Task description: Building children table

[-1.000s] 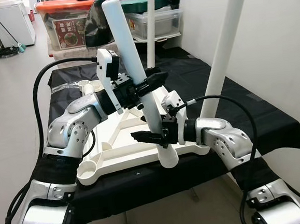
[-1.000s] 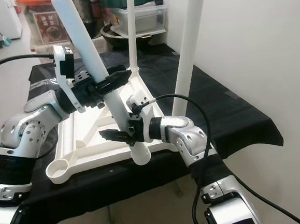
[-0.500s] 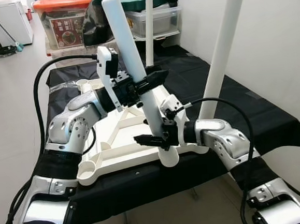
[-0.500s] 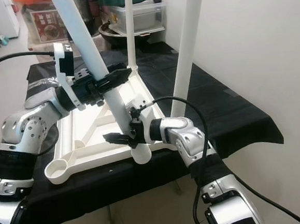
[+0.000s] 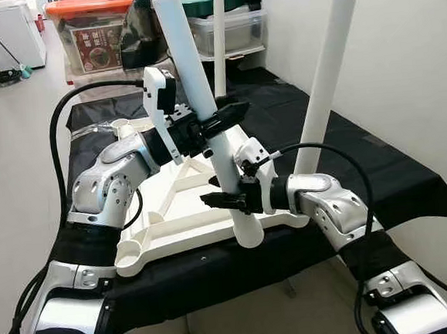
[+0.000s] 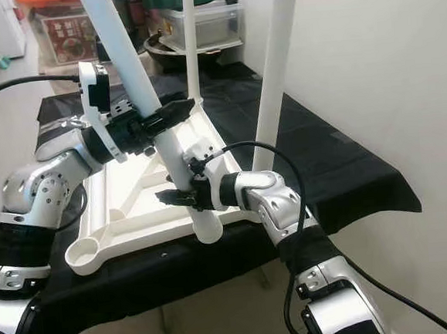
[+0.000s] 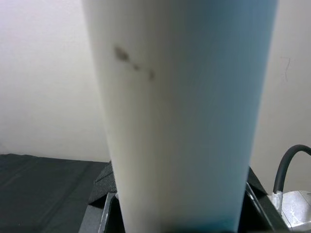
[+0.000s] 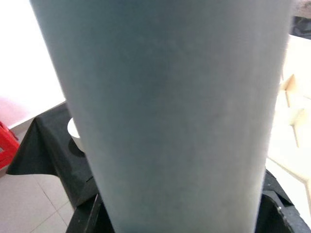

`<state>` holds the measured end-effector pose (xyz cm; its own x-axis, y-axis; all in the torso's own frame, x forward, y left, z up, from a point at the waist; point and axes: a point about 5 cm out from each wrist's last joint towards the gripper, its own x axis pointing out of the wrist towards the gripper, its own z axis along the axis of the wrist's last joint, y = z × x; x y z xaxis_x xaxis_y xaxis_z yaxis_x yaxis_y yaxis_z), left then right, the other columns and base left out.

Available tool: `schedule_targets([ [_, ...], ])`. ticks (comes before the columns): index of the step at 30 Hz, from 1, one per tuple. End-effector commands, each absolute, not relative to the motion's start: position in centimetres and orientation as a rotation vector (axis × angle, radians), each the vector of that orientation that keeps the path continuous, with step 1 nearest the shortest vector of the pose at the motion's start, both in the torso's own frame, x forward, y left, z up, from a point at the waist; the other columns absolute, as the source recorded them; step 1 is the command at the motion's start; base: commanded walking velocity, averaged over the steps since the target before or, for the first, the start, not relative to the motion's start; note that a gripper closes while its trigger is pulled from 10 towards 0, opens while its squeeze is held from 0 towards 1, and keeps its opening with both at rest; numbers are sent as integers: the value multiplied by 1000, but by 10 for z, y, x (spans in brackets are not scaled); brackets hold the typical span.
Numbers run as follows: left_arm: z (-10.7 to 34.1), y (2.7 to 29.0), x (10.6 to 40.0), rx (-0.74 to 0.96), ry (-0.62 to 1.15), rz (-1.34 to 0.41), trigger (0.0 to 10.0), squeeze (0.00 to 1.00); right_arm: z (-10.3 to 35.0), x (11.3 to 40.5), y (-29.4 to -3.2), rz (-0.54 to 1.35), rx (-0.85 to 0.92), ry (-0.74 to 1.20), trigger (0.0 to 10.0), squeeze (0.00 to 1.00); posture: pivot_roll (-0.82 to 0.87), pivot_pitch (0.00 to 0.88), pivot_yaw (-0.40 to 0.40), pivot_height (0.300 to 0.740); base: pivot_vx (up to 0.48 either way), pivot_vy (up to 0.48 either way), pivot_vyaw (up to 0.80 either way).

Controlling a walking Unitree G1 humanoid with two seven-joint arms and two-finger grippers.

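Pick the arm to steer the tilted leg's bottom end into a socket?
Probably right: the right tool clamps the tilted leg just above its bottom end; the left tool grips mid-shaft, steadying.

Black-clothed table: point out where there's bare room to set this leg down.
Bare cloth lies on the robot's right, between the upturned tabletop and the wall. The near edge is crowded: the left pincer and right pincer clamp the tilted leg there.

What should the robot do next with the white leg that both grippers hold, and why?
Probably swing the leg toward the empty socket at the tabletop's front corner. The left gripper and right gripper both clamp it, but it leans and its lower end hangs past the tabletop's front edge, beside an already standing leg.
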<state>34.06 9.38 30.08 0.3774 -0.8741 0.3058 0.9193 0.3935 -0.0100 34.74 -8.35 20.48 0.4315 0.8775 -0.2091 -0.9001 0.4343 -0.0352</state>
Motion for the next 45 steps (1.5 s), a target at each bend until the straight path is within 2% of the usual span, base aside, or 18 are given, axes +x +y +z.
schedule_targets([
  [1,312,89,337,-192,-335,-1169,10000,0,216,346,-74,1152,-71,109,0,0,97,18,-15,740,0,0,0],
  [5,310,89,338,-189,-319,-1161,10000,0,218,345,-74,1159,-56,93,0,0,96,15,-14,740,0,0,0],
  [6,309,90,340,-185,-307,-1145,10000,1000,219,345,-75,1159,-50,88,0,0,96,11,-14,740,0,0,0],
  [16,309,93,341,-183,-312,-1111,10000,1000,224,344,-78,1160,-23,68,0,0,94,1,-13,740,0,0,0],
  [17,312,95,339,-176,-330,-1110,10000,0,225,344,-79,1159,-23,62,0,0,96,0,-17,740,0,0,0],
  [26,333,120,339,-212,-437,-962,10000,0,239,351,-91,1103,8,7,0,0,99,2,-17,740,0,0,0],
  [31,345,142,333,-302,-513,-820,10000,0,258,365,-103,951,87,-85,0,0,100,6,-21,740,0,0,0],
  [37,338,156,326,-290,-508,-755,10000,0,283,372,-113,850,184,-199,0,0,106,12,-28,740,0,0,0],
  [39,321,166,317,-259,-479,-688,10000,0,298,371,-116,829,254,-284,0,0,109,16,-33,740,0,0,0],
  [42,315,167,314,-262,-466,-673,10000,0,300,370,-117,829,275,-302,0,0,109,17,-33,740,0,0,0],
  [44,305,163,311,-211,-431,-674,10000,0,301,369,-116,832,287,-310,0,0,109,19,-35,740,0,0,0],
  [45,282,153,303,-112,-363,-683,10000,0,302,364,-112,861,297,-320,0,0,109,22,-35,740,0,0,0],
])
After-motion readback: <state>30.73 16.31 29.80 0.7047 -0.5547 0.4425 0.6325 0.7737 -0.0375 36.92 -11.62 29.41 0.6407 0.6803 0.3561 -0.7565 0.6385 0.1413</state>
